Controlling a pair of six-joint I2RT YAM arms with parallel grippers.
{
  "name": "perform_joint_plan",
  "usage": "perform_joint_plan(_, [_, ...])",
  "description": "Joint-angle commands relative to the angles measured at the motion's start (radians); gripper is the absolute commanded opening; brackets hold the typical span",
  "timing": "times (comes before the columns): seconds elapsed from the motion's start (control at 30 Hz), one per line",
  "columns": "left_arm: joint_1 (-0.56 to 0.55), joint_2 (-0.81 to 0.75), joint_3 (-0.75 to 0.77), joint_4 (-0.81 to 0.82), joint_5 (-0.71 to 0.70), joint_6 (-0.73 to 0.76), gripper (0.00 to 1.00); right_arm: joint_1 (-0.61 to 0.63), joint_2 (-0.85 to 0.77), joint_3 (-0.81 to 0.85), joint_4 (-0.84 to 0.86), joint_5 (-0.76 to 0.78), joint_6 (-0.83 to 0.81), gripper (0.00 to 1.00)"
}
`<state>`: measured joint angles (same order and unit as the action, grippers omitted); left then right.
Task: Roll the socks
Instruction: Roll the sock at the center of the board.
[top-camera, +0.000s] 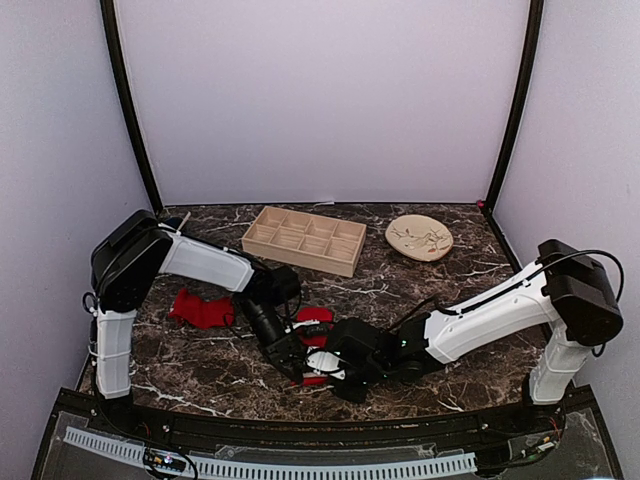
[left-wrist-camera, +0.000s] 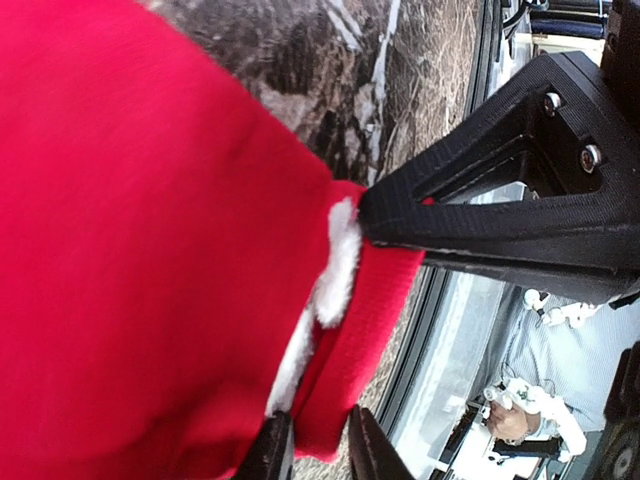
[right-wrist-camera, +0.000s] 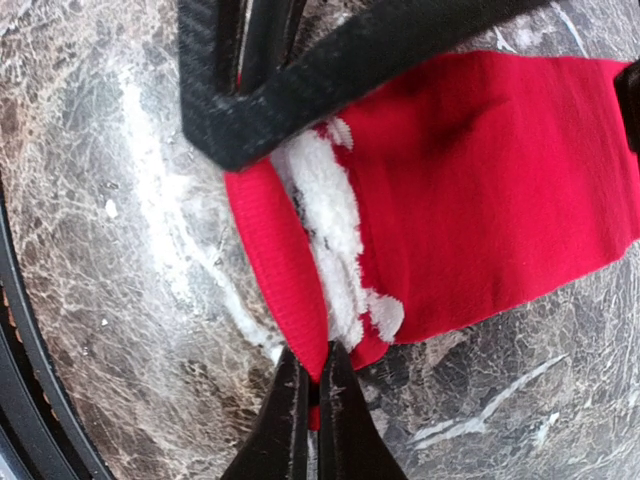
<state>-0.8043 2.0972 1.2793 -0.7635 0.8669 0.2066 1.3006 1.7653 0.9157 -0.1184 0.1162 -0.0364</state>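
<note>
The right gripper (right-wrist-camera: 313, 352) is seen with its fingers (right-wrist-camera: 290, 420) brought fully together. The ribbed rim of the near sock (right-wrist-camera: 480, 180) is pinched between their tips, and a sliver of red fabric is visible in the seam between them.

The left gripper (left-wrist-camera: 318, 418) is set at the same cuff from the opposite side. Its fingers (left-wrist-camera: 372, 455) are held a narrow gap apart, and a fold of the red cuff is seen running down into that gap. Whether the fold is pressed or merely lies loose between them cannot be told.

In the left wrist view, the tip of one right-gripper finger is seen touching the cuff just where the white shows.

The near sock is bright red, with a ribbed band at its mouth. A fuzzy white lining is exposed along the opened cuff. Its body is spread flat and fairly smooth on the dark marbled tabletop (top-camera: 200, 375), and no roll is formed in it yet. It is placed close to the near edge of the tabletop, about midway along it, between the two grippers, and is partly hidden by them in the top view.

The other sock (top-camera: 200, 308) is left crumpled toward the left edge of the tabletop, well apart from the near one and untouched by either gripper.

A wooden tray (top-camera: 303, 240) with compartments is set by the far edge, and a pale dish (top-camera: 420, 238) is set near the far right corner.
</note>
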Motion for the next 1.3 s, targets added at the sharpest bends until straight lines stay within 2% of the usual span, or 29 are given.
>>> perform_joint_plan(0.0, [0.046,0.032,-0.060,0.004,-0.295,-0.001,0.22,-0.007,-0.033,-0.024,-0.045,0.007,0.032,0.00])
perform_joint_plan(0.43, [0.098,-0.059,-0.050,0.078,-0.288,-0.026,0.23,-0.006,-0.020,0.007,-0.103,-0.030,0.045,0.00])
perform_joint_plan(0.8, [0.103,-0.126,-0.102,0.133,-0.293,-0.049,0.23,-0.020,-0.012,0.035,-0.129,-0.074,0.071,0.00])
perform_joint_plan(1.03, [0.103,-0.226,-0.175,0.241,-0.318,-0.095,0.23,-0.050,-0.008,0.071,-0.160,-0.147,0.077,0.00])
perform_joint_plan(1.27, [0.077,-0.359,-0.291,0.420,-0.356,-0.155,0.23,-0.093,0.007,0.115,-0.214,-0.268,0.086,0.00])
